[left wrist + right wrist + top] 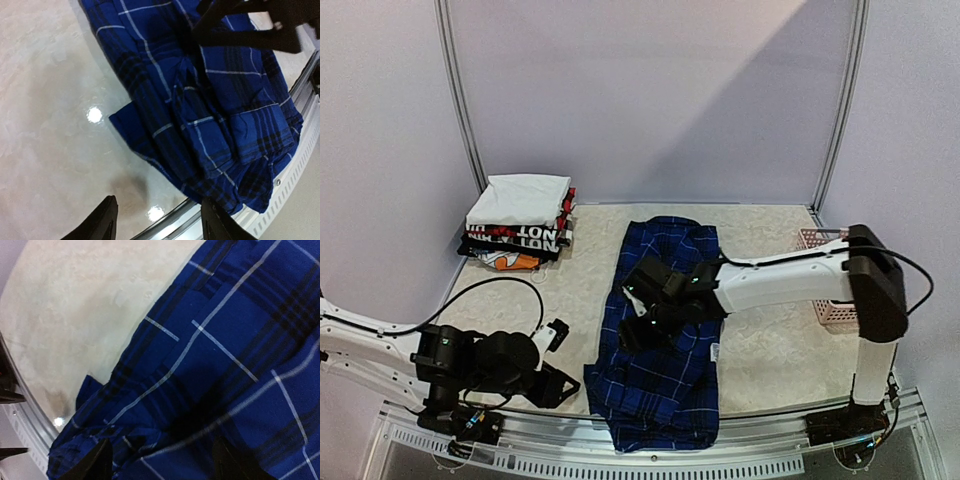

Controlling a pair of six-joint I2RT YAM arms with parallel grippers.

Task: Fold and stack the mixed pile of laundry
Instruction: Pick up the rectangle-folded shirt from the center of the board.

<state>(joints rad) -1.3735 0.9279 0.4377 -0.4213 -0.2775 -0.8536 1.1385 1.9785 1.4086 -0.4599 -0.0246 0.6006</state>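
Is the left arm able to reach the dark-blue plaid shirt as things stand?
Probably yes: the left pincer hangs open beside the dark-blue plaid shirt, only bare table between them.

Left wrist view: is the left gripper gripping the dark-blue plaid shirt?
No: the left gripper stands open and empty beside the dark-blue plaid shirt.

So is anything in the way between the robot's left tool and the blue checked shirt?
No, nothing I can see. The left tool is open, and only bare table lies between it and the nearest edge of the plaid shirt.
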